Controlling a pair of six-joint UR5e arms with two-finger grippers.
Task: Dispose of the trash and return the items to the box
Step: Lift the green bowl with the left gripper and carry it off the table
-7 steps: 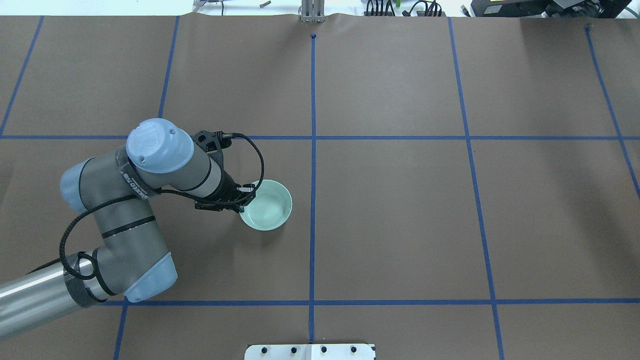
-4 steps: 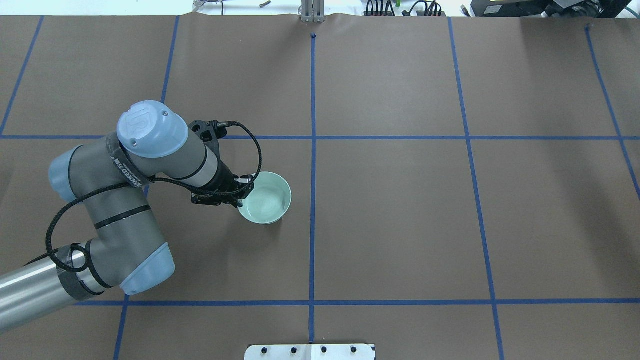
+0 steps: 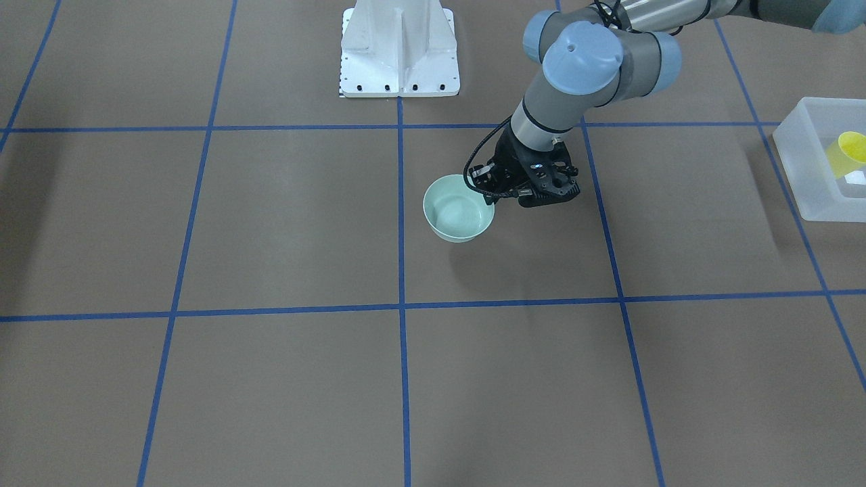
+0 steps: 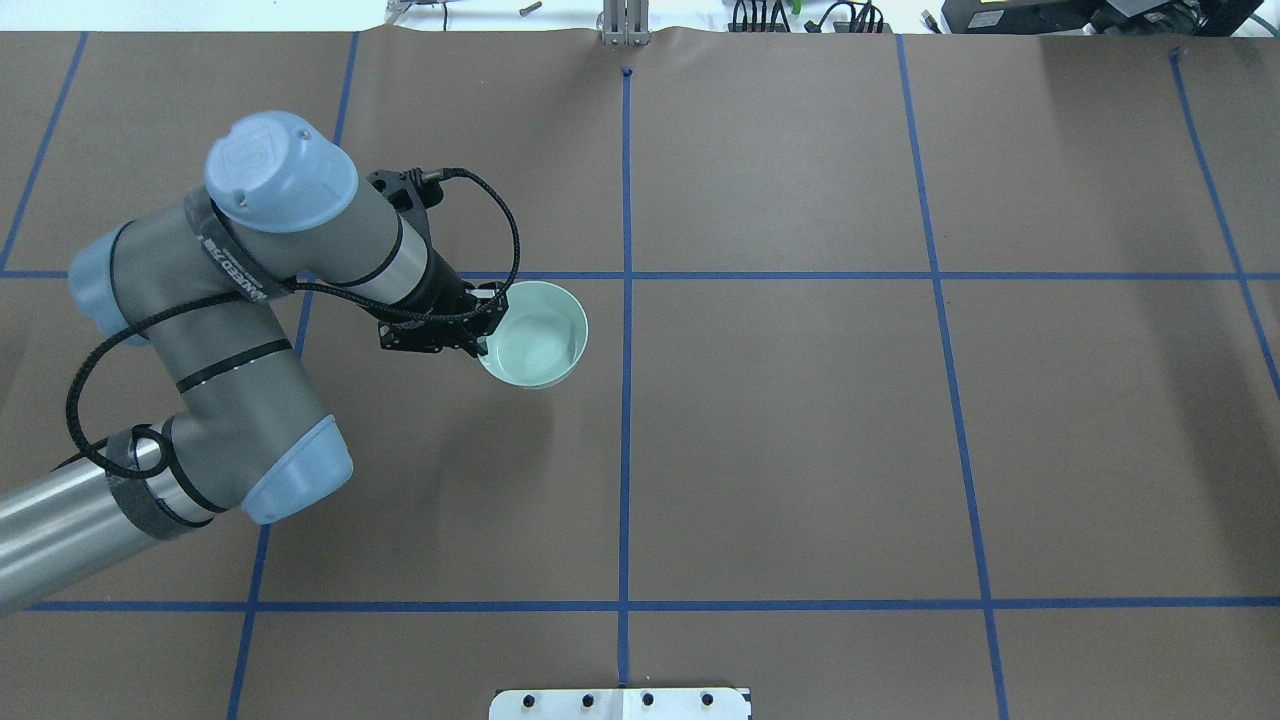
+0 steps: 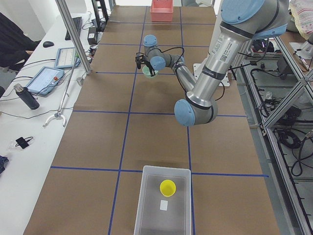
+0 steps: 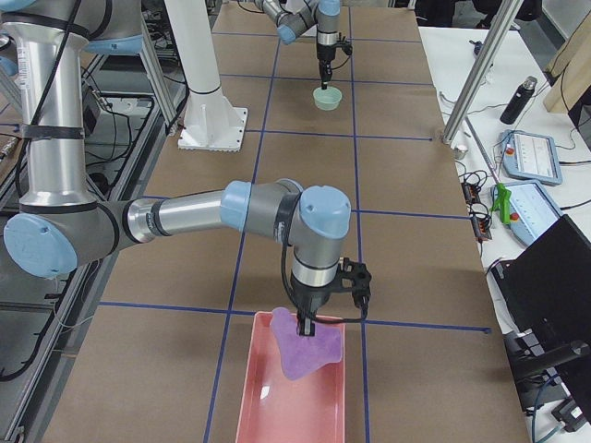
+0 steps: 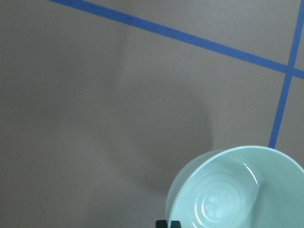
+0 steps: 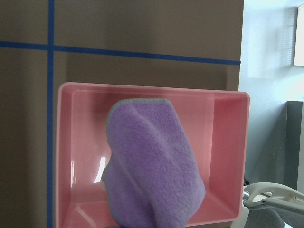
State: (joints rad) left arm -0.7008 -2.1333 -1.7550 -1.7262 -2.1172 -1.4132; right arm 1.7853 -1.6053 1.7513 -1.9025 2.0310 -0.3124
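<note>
My left gripper [image 4: 487, 328] is shut on the near rim of the pale mint-green bowl [image 4: 535, 335] and holds it above the table. The bowl also shows in the front view [image 3: 459, 216] and in the left wrist view [image 7: 237, 190]. The yellow cup [image 5: 167, 187] stands inside the translucent box [image 5: 146, 205], at the table's left end, also in the front view [image 3: 798, 155]. My right gripper [image 6: 306, 323] hangs over a pink tray [image 6: 268, 406] with a purple cloth [image 8: 152, 161] dangling from it. The cloth hides its fingers in the right wrist view.
The white robot base [image 3: 399, 47] stands at the table's robot side. Blue tape lines grid the brown table. A metal post [image 6: 466, 83] stands at the operators' edge. The pink tray [image 8: 228, 142] sits at the table's right end.
My left arm has raised the bowl off the table and carried it a little toward the far side. The gripper has stayed shut on the rim.
</note>
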